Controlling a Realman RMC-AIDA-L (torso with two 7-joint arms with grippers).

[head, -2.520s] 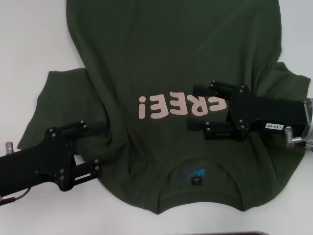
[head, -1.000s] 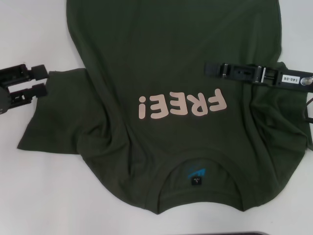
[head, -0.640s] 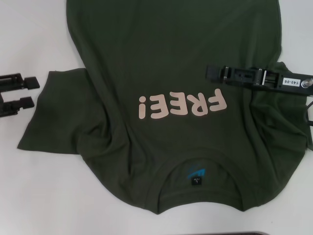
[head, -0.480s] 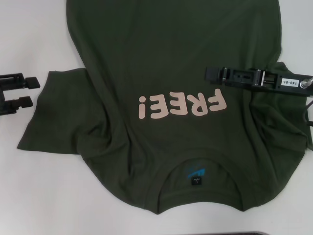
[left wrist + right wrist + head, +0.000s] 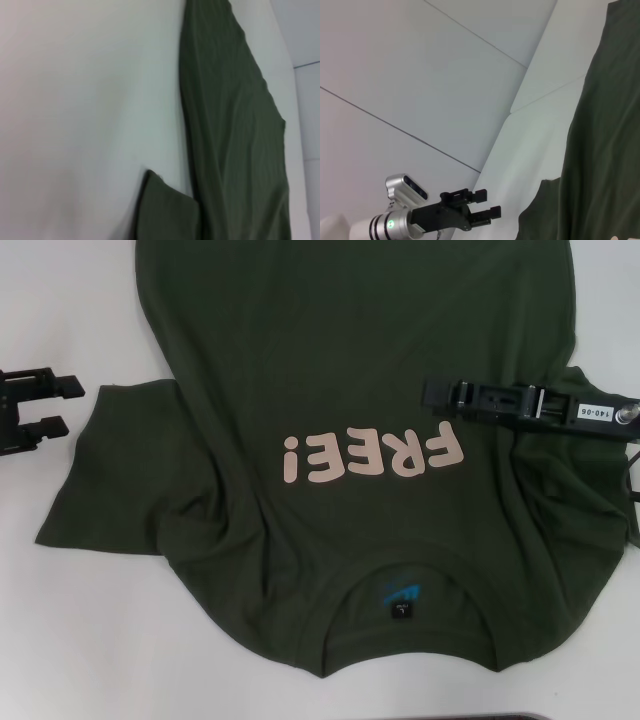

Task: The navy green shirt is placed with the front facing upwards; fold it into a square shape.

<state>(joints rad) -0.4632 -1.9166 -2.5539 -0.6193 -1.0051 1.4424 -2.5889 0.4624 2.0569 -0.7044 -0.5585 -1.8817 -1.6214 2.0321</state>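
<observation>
The navy green shirt [image 5: 350,360] lies flat on the white table, front up, with pale pink letters [image 5: 372,455] on the chest and the collar with its neck label [image 5: 400,608] toward me. Its left sleeve [image 5: 110,470] is spread out and its right sleeve [image 5: 590,490] is rumpled. My left gripper [image 5: 60,405] is open and empty, off the cloth just beside the left sleeve's outer edge; it also shows in the right wrist view [image 5: 487,202]. My right gripper [image 5: 432,394] shows edge-on above the shirt's right chest, beside the letters. The shirt also shows in both wrist views [image 5: 235,125] [image 5: 605,150].
The white table [image 5: 80,620] shows bare to the left of the shirt and in front of the collar. A dark edge [image 5: 500,717] runs along the near side. White wall panels [image 5: 420,75] stand beyond the table.
Both grippers have moved. The left one moved out to the left off the cloth. The right one turned edge-on and shifted farther back over the right chest.
</observation>
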